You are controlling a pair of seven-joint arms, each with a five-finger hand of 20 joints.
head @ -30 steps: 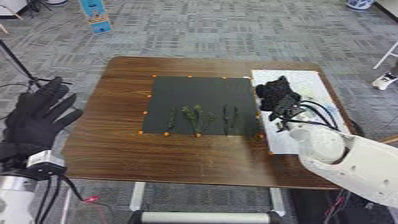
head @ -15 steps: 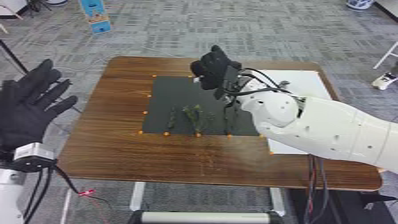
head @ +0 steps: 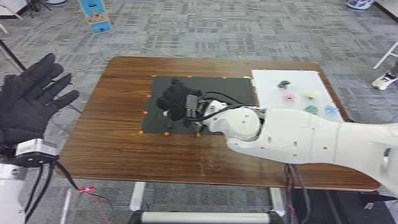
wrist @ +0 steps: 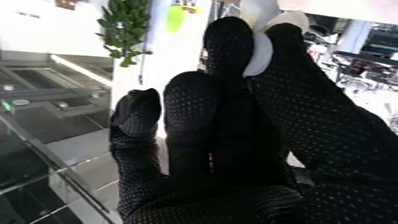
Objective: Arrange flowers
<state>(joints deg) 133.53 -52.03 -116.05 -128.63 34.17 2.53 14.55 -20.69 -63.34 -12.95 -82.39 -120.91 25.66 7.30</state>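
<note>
One brown table (head: 133, 155) stands on gray carpet (head: 222, 30). Five little flowers (head: 289, 96) sit on its white sheet (head: 268, 82). Over one black sheet (head: 233, 88), the right hand (head: 176, 97) pinches something white (wrist: 260, 55); the left hand (head: 28, 107) is spread wide.

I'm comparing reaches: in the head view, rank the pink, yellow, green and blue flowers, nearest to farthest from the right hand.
1. Pink flower, right of the right hand, on the white sheet
2. Yellow flower and green flower, farther right: too close to call
3. Blue flower, farthest right
</note>
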